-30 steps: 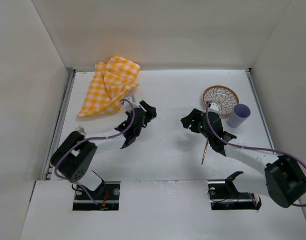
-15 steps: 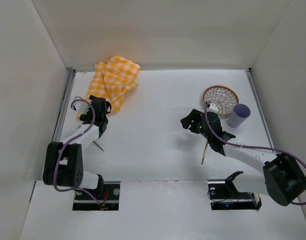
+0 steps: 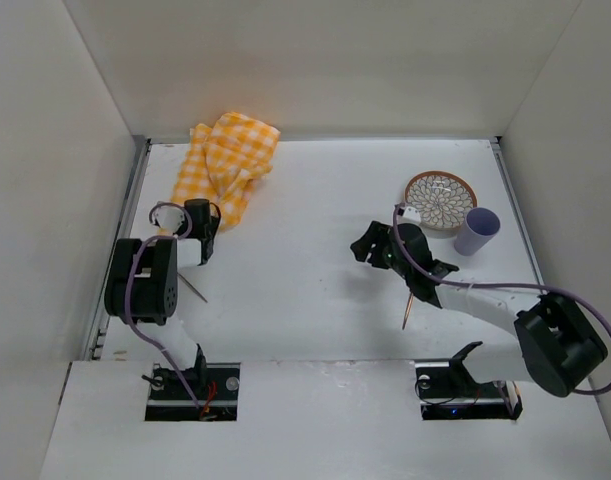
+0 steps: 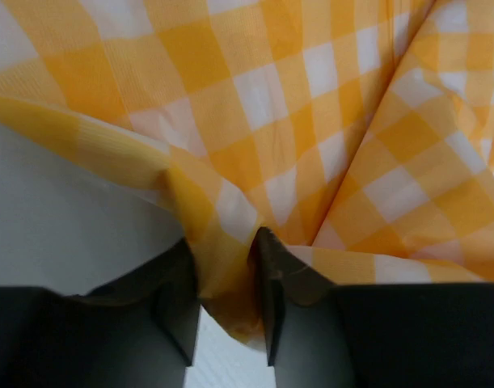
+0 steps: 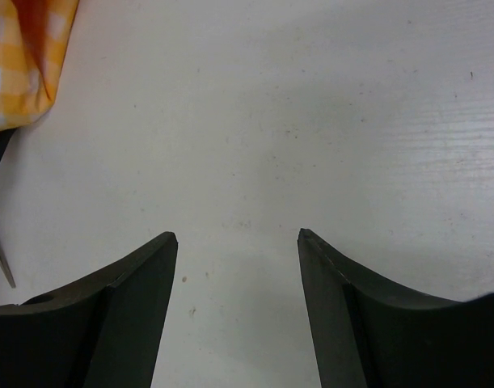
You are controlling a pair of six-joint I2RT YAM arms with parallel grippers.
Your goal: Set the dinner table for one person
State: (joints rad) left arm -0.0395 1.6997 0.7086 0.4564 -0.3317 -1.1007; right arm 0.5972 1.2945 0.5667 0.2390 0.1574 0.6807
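Observation:
A yellow-and-white checked cloth (image 3: 225,165) lies bunched at the back left of the white dinner table (image 3: 315,290). My left gripper (image 3: 200,215) sits at its near edge. In the left wrist view the cloth (image 4: 295,121) fills the frame, and a fold of it is pinched between the jaws of the left gripper (image 4: 224,242). My right gripper (image 3: 370,247) hangs open over bare table in the middle. In the right wrist view nothing lies between the fingers of the right gripper (image 5: 237,236). A patterned round plate (image 3: 440,198) and a lilac cup (image 3: 476,230) stand at the back right.
A thin brown utensil (image 3: 410,305) lies under the right arm, and another thin utensil (image 3: 193,290) lies by the left arm. Metal rails run along both sides of the table, with white walls around it. The cloth's corner (image 5: 24,56) shows top left in the right wrist view.
My left arm swung from the table's middle back to the left and onto the cloth's near edge, and its jaws closed on a fold. My right gripper shifted slightly left.

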